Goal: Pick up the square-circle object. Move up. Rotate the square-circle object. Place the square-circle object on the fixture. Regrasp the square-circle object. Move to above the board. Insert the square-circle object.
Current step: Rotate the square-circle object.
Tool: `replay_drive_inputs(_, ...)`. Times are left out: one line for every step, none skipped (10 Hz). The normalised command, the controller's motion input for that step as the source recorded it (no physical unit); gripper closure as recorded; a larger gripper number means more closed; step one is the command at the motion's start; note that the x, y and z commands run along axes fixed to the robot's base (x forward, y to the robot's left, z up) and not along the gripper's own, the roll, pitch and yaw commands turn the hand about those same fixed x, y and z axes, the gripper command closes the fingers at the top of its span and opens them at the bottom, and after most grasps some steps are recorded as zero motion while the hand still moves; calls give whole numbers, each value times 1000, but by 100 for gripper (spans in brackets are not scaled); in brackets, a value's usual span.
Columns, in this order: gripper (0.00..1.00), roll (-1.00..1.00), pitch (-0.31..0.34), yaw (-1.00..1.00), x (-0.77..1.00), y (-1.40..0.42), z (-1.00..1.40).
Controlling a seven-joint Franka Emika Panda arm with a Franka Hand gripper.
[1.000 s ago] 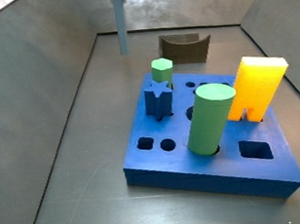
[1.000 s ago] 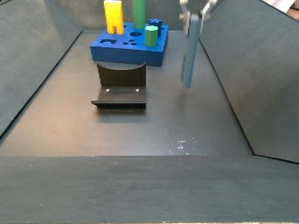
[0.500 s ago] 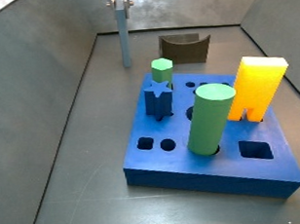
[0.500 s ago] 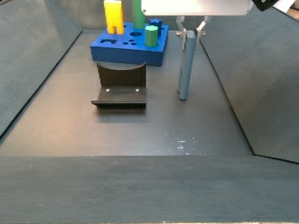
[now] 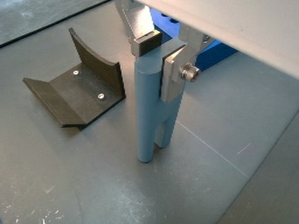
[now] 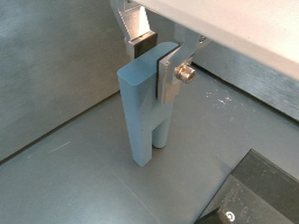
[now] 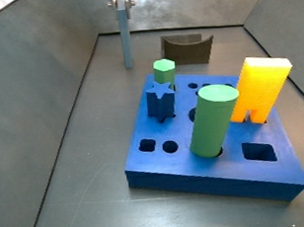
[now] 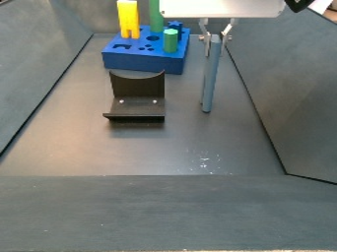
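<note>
Peg (image 8: 208, 74) stands upright on the floor, right of the fixture (image 8: 134, 96), its top pinched by the hand (image 5: 156, 55). Board (image 8: 142, 51) sits far behind. The grasp, lift and setting down look done; release, regrasp and insertion remain.

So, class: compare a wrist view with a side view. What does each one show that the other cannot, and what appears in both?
Only a wrist view shows the silver fingers with dark pads against the top of the upright square-circle object, and the fixture's curved notch close up.

Only a side view shows the whole board with its green cylinder, orange-yellow block and empty holes.

Both show the gripper at the peg's top, the peg standing on the floor, and the fixture.
</note>
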Motion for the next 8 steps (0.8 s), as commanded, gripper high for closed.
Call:
replay_drive_inputs(100, -148, -23, -41, -4, 11, -341)
replay_drive_inputs(100, -148, -23, -42, -4, 11, -341)
replay_drive_inputs(100, -148, -23, -42, -4, 11, -341)
replay_drive_inputs(0, -148, -23, -42, 0, 0, 0)
replay_drive_inputs(0, -148, -3, -36, 0, 0, 1000)
replay_drive_inputs(0, -149, 20, -36, -19, 0, 972)
replay_drive_inputs(0, -149, 35, -37, -24, 2, 894)
replay_drive_inputs(0, -148, 47, -40, -13, 5, 691)
